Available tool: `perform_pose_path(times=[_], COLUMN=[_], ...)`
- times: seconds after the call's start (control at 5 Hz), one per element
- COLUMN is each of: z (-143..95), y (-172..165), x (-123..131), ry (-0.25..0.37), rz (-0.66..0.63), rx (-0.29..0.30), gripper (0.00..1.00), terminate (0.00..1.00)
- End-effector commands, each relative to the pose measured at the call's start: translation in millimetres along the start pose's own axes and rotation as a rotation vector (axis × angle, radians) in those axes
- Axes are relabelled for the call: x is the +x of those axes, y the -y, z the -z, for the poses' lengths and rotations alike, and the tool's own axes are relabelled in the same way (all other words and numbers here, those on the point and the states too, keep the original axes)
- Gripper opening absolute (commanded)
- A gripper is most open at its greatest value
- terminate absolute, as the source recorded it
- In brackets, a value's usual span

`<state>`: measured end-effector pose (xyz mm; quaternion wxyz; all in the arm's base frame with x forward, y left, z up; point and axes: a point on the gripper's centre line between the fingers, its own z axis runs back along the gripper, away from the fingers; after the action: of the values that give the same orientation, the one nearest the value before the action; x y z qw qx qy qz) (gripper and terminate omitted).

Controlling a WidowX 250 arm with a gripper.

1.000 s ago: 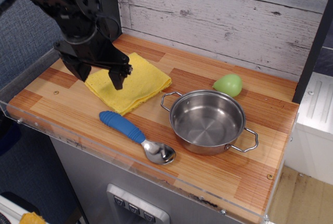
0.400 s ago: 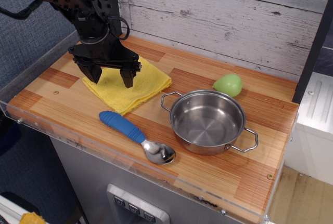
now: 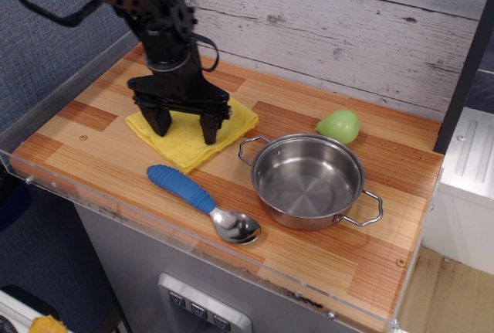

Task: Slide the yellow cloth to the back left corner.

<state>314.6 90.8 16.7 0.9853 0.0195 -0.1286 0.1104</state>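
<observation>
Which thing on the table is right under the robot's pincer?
The yellow cloth. The open pincer hangs right over it, while the spoon, pot and green thing sit off to the side.

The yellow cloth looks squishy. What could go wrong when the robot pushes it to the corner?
The yellow cloth is soft and folded, so it may bunch up instead of sliding flat. The gripper has its jaws open over the cloth, near its middle; pressing there might only drag the top layer. The blue spoon and the steel pot lie close in front, so a stray swing could knock them.
</observation>
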Motion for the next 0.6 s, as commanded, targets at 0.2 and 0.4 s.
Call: perform_pose_path(times=[0.2,0.4], z=[-2.2,1.6], y=[7.3,4.6], x=[7.7,14.6], ry=[0.015,0.013], rz=[0.018,0.001], rx=[0.026,0.028], gripper=[1.0,1.0], terminate=[0.0,0.0])
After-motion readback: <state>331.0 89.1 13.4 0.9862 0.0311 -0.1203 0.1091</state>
